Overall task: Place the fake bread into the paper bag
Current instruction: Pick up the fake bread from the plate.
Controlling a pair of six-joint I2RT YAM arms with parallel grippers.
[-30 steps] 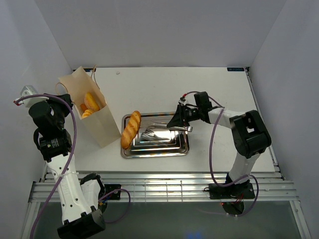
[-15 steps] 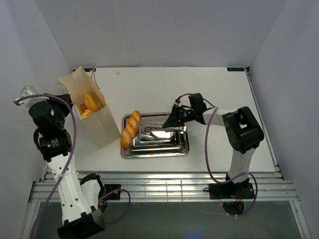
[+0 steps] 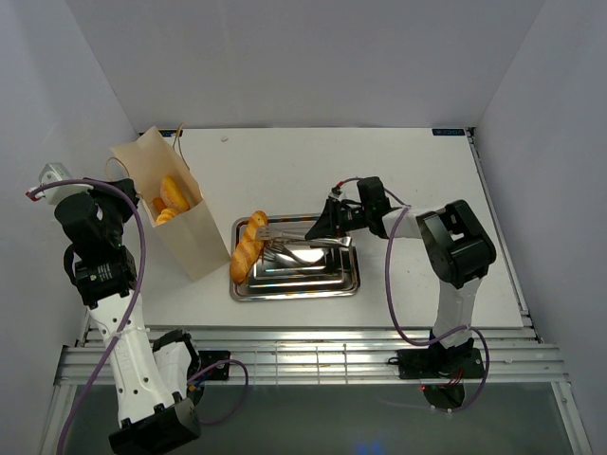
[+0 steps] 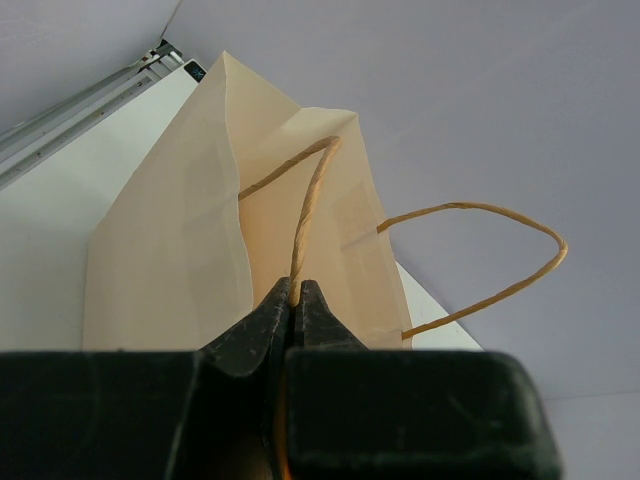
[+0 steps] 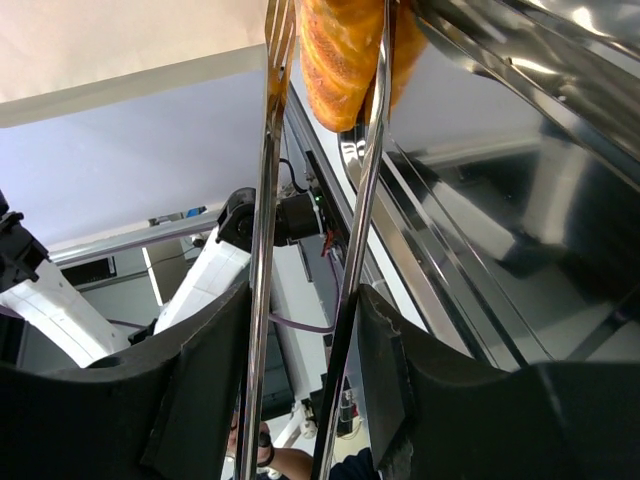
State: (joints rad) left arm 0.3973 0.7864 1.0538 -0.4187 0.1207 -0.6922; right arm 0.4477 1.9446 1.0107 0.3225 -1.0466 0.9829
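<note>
Left gripper [image 4: 294, 295] pinching twisted cord handle [image 4: 310, 200] of cream paper bag [image 3: 185, 242], arm standing tall. Glossy orange rolls [image 3: 172, 194] lying inside bag. Golden baguette [image 3: 248, 248] resting on shiny steel tray [image 3: 294, 293]. Right gripper [image 3: 331, 225], arm stretching low leftward, clamping metal tongs [image 5: 262, 250], tips straddling baguette end.
</note>
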